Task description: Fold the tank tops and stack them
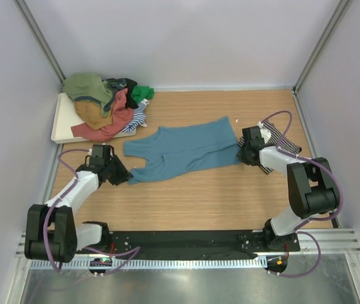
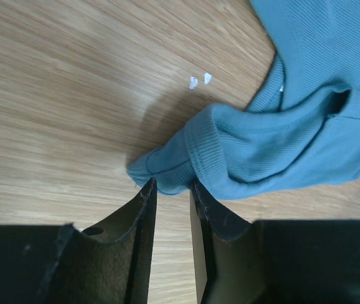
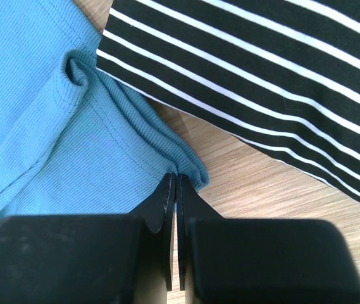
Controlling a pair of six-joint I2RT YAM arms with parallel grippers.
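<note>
A teal-blue tank top (image 1: pixel 186 149) lies spread flat across the middle of the table. My left gripper (image 1: pixel 124 177) is at its strap end on the left. In the left wrist view the jaws (image 2: pixel 173 185) are closing toward the bunched strap (image 2: pixel 230 152), which sits just beyond the tips. My right gripper (image 1: pixel 242 154) is at the hem on the right, shut on a fold of the teal cloth (image 3: pixel 104 126) at its tips (image 3: pixel 176 174). A black-and-white striped tank top (image 3: pixel 262 69) lies just to the right of that hem, partly under the right arm (image 1: pixel 269 136). Several more tank tops sit heaped in a pile (image 1: pixel 104 104).
The pile rests on a white tray (image 1: pixel 59 123) at the back left, against the left wall. Two small white flecks (image 2: pixel 198 80) lie on the wood near the strap. Walls close in the table at the back and on both sides.
</note>
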